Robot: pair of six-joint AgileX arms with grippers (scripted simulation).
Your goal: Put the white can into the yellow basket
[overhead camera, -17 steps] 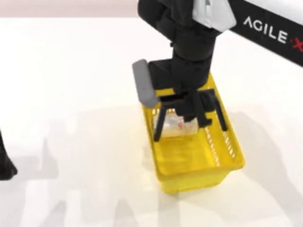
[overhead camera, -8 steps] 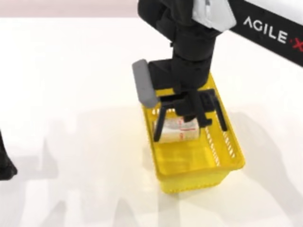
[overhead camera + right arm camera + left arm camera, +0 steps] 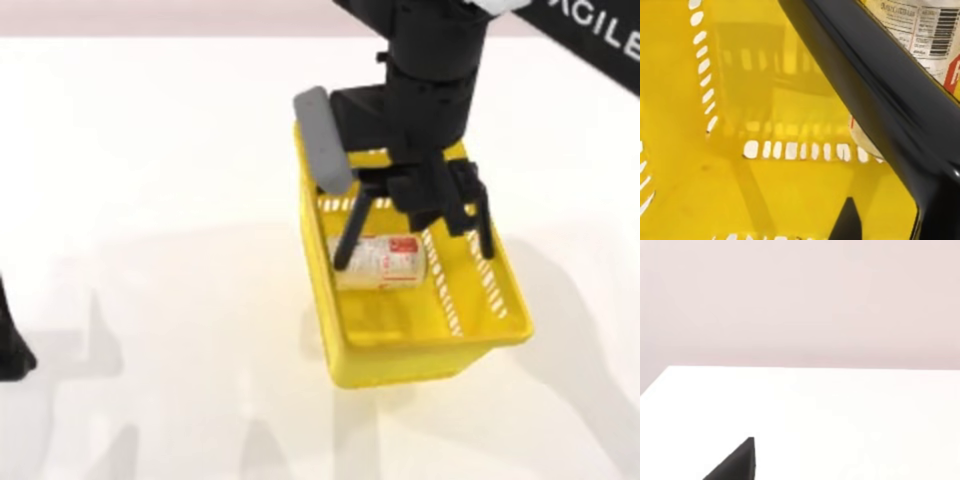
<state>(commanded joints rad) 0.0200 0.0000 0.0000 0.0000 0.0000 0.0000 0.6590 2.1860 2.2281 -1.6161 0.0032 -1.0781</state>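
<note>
The white can (image 3: 385, 262) with red markings lies on its side on the floor of the yellow basket (image 3: 440, 345), right of the table's middle. My right gripper (image 3: 415, 255) hangs open above it, one finger on each side of the can and touching neither end. In the right wrist view the basket's slotted wall (image 3: 765, 150) fills the picture. The can's label (image 3: 920, 30) shows behind a broad black bar (image 3: 880, 110), and one fingertip (image 3: 847, 222) is in sight. My left arm (image 3: 10, 350) is parked at the table's left edge.
The white tabletop (image 3: 150, 200) stretches left and in front of the basket. The right arm's dark body (image 3: 430, 80) covers the basket's far end. The left wrist view shows bare table, a pale wall and a dark pointed tip at the bottom.
The can dropped from between the open fingers and settled on the basket floor. The right arm rose and drew back toward the far side. The basket shifted slightly.
</note>
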